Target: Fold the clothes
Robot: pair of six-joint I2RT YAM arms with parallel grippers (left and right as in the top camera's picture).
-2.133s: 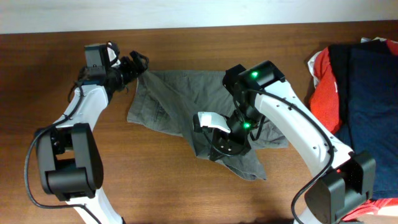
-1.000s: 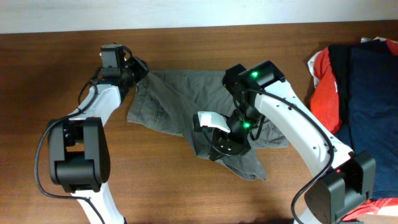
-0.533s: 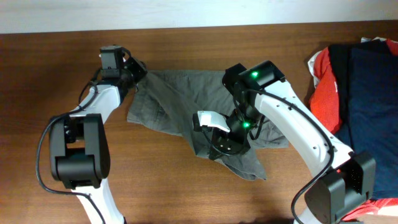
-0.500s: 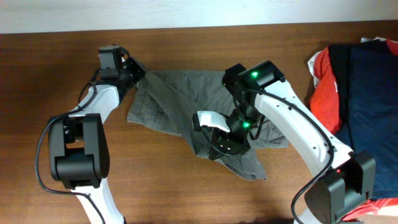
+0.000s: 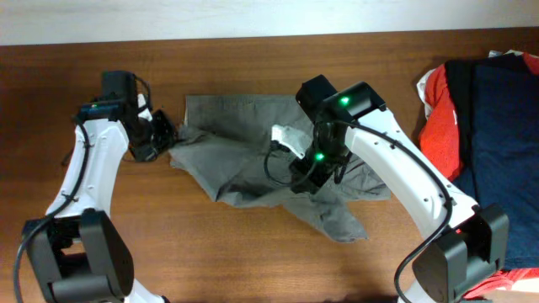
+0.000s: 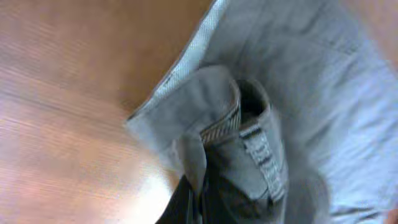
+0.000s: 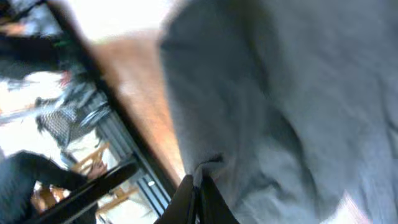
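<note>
Left gripper (image 6: 199,190) is pinching the shorts (image 6: 311,74)

I am squeezing the left gripper tight on the waistband (image 6: 221,115), and its jaws are closed right down on the cloth. I am squeezing the right gripper (image 7: 196,186) tight too, on a bunch of cloth near the middle of the shorts. To fold well, I am thinking I should be lifting both sides together, going slowly, and pulling the cloth flat so no lumps are hiding inside. Up close, the wrist views are showing me each pinch, which the arms are partly hiding from above. From the top I am seeing what the wrists are missing. Only part of the shorts is lying crumpled on the table (image 5: 253,269) between the two arms. Far off at the right edge, a pile of other clothes (image 5: 484,109) is waiting.
</note>
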